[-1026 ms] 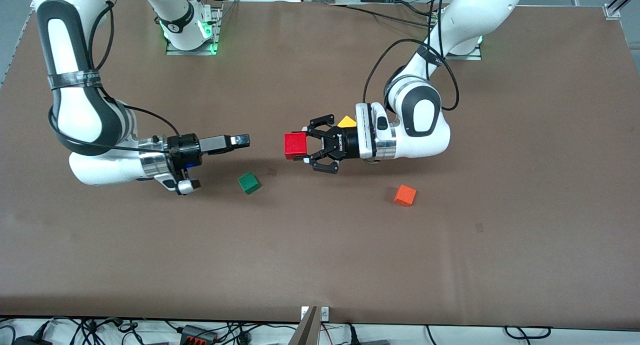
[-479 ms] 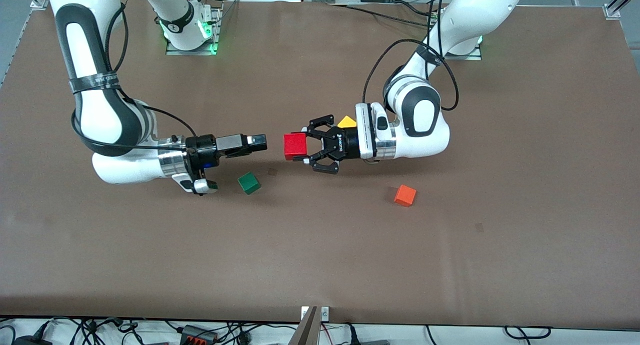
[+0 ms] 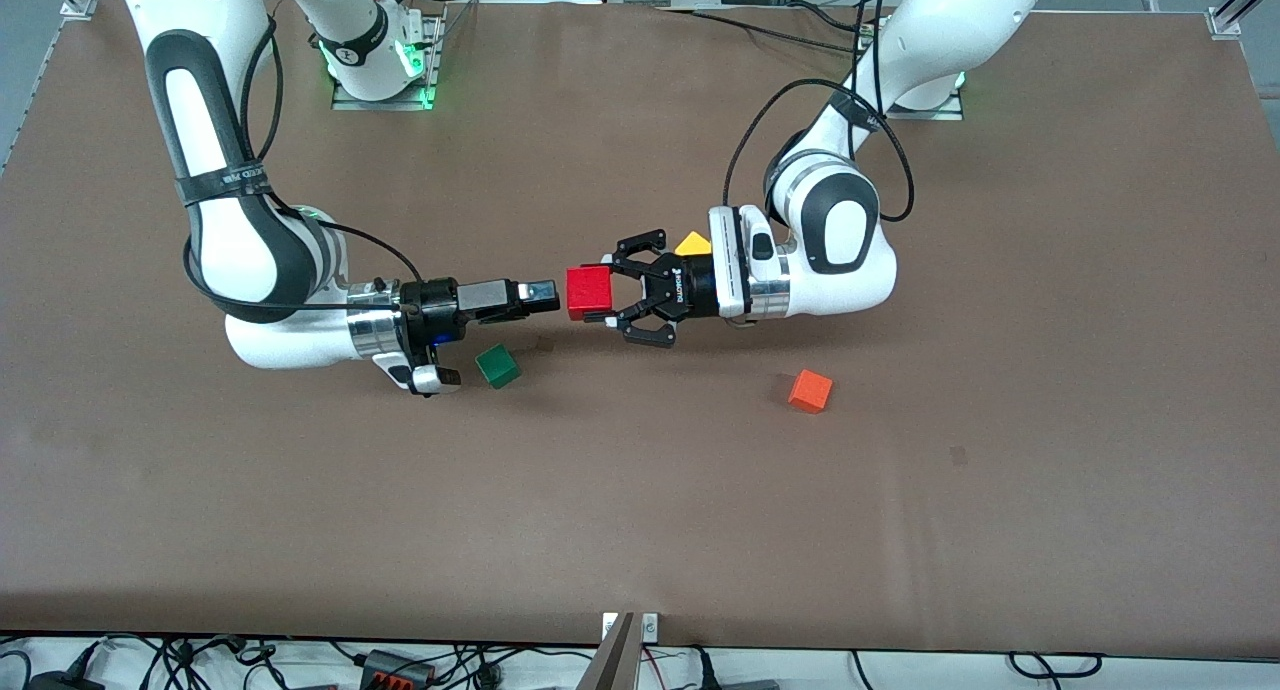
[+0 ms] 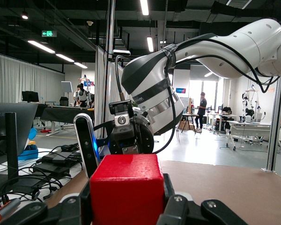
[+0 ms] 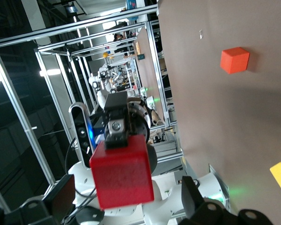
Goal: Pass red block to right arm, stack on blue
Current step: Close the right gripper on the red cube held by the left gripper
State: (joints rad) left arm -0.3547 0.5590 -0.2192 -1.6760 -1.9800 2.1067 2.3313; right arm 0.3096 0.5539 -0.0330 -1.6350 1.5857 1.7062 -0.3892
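My left gripper [image 3: 598, 294], a splayed black claw, is shut on the red block [image 3: 589, 292] and holds it above the middle of the table. The block fills the lower part of the left wrist view [image 4: 127, 190] between the claw fingers [image 4: 178, 208]. My right gripper [image 3: 545, 292], slim and straight, points at the block, with its tip just short of the block's face. In the right wrist view its fingers [image 5: 193, 191] stand apart, with the red block [image 5: 122, 176] framed between them. The blue cube is not in view.
A green cube [image 3: 497, 366] lies on the table under the right gripper's tip. An orange cube [image 3: 810, 391] lies toward the left arm's end and shows in the right wrist view [image 5: 234, 60]. A yellow wedge [image 3: 693, 243] sits by the left wrist.
My right arm has swung toward the left arm's end, bringing its gripper from well short of the red block to almost touching it. The left gripper and block have held still.
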